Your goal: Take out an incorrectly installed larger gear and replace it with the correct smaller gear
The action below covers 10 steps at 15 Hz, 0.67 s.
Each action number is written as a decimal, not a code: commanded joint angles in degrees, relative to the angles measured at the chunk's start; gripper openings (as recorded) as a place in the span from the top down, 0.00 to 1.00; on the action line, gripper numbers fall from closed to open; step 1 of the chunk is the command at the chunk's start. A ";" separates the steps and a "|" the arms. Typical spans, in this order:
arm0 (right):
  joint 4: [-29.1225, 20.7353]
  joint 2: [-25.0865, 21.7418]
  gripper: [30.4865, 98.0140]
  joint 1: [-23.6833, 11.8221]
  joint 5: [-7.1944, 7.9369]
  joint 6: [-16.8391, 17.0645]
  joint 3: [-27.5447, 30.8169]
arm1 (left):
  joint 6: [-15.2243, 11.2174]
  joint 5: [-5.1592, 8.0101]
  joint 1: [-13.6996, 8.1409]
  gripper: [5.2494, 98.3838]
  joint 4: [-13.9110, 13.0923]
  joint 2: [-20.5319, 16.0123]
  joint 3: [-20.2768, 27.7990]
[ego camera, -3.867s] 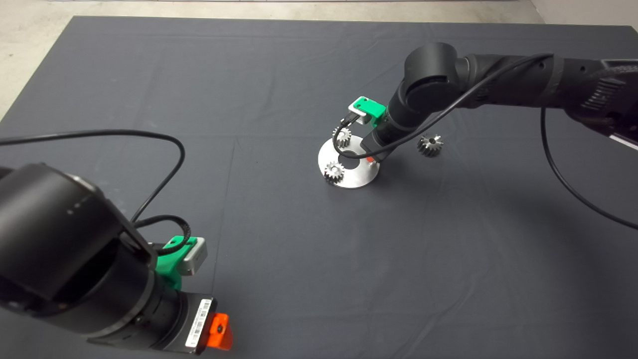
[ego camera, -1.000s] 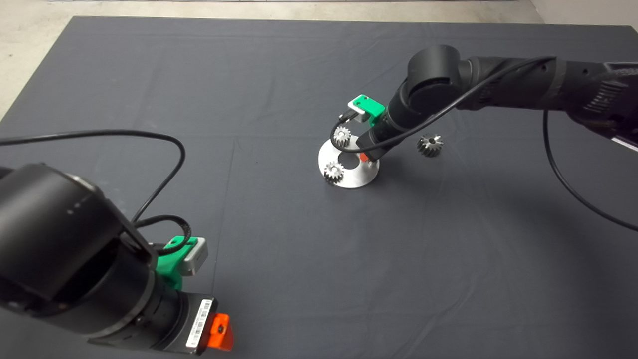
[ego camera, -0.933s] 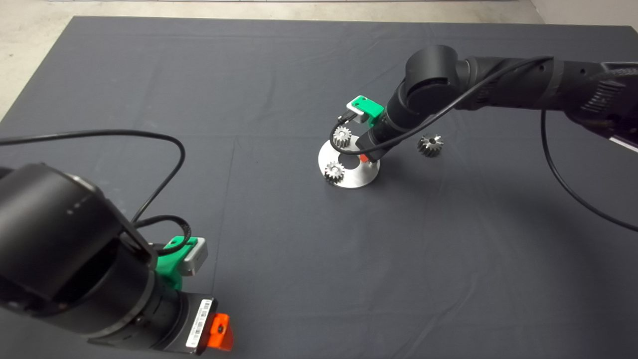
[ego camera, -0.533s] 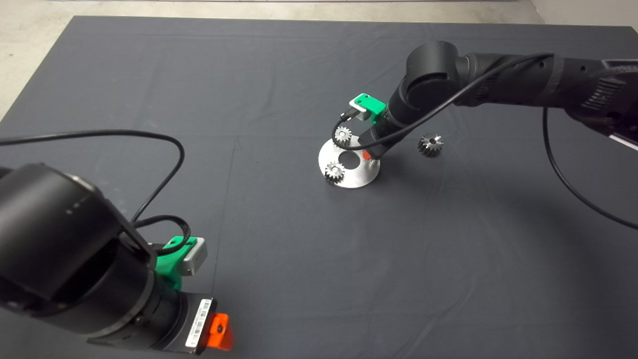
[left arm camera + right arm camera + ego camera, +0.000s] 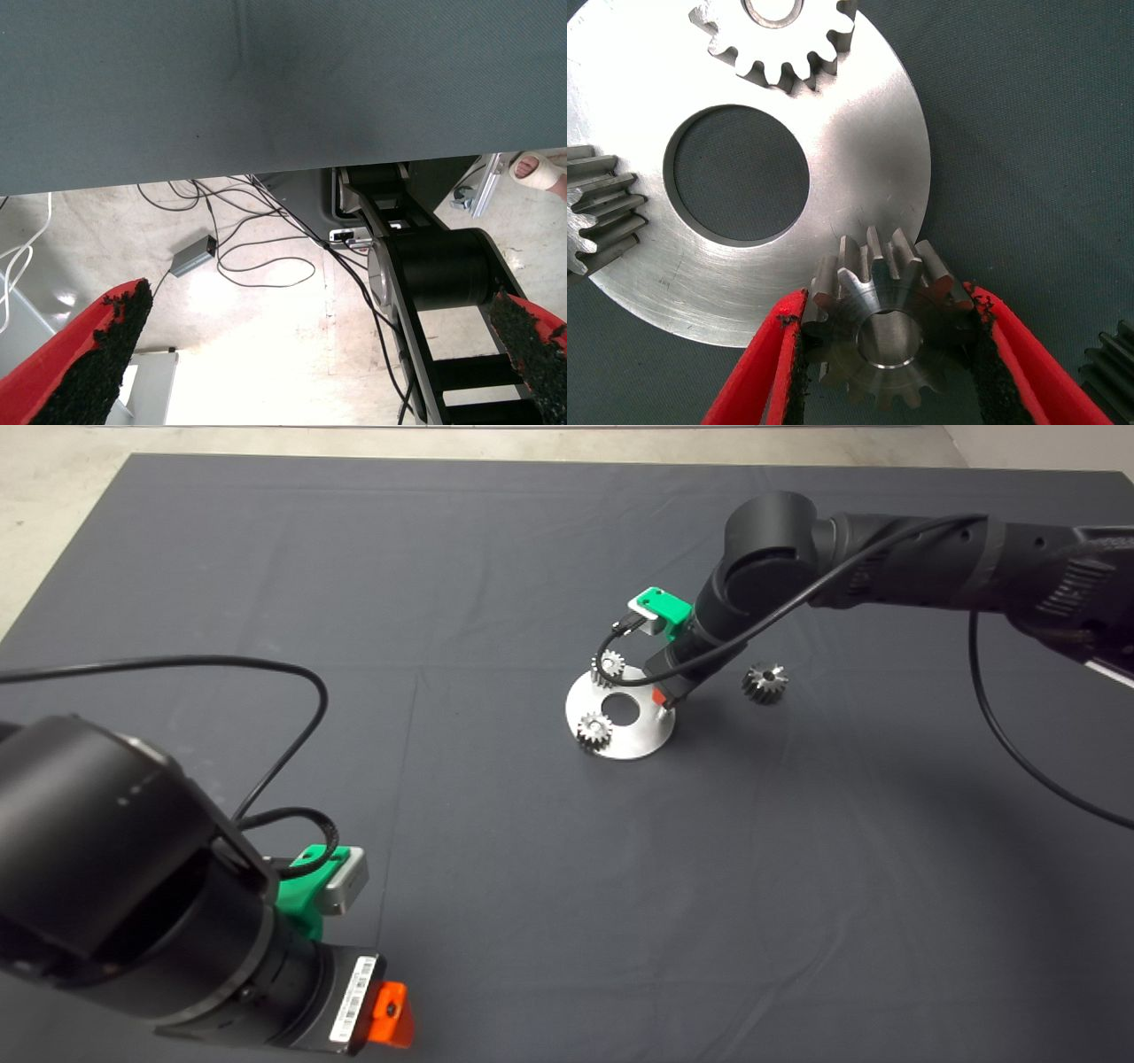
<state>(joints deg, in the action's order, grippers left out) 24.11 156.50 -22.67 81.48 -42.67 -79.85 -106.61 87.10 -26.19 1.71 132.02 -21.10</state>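
Observation:
My right gripper (image 5: 664,698) reaches down at the right rim of the round silver plate (image 5: 633,737). In the right wrist view it (image 5: 886,303) is shut on the smaller gear (image 5: 886,341), a grey coarse-toothed gear that sits at the plate's rim (image 5: 859,115) with a pad touching each side. The larger gear (image 5: 765,682), with long splayed teeth and a dark hole, lies on the mat right of the plate; its edge shows in the right wrist view (image 5: 1114,365). My left gripper (image 5: 390,1017) waits open at the lower left.
Two pale fine-toothed gears (image 5: 594,731) (image 5: 609,666) sit on the plate's left and far rims, around its round centre hole (image 5: 620,708). The left wrist view shows the mat's edge, floor cables and a person's foot (image 5: 536,168).
My right arm has barely moved, and its gripper has only crept slightly to the right at the plate's right rim. The gear on the mat and the left arm have not moved.

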 commanded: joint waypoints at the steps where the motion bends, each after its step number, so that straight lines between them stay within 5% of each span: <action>1: -4.59 -0.80 0.85 -0.93 0.96 0.39 0.24 | -0.18 0.17 -0.27 0.00 -1.09 -0.22 0.90; 10: -5.91 -0.97 0.85 -1.06 0.70 0.30 0.76 | -0.18 0.17 -0.27 0.00 -1.09 -0.22 0.96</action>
<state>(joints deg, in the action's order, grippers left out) 21.42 155.87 -22.74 80.98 -42.67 -79.68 -106.61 87.10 -26.19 1.72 132.02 -21.10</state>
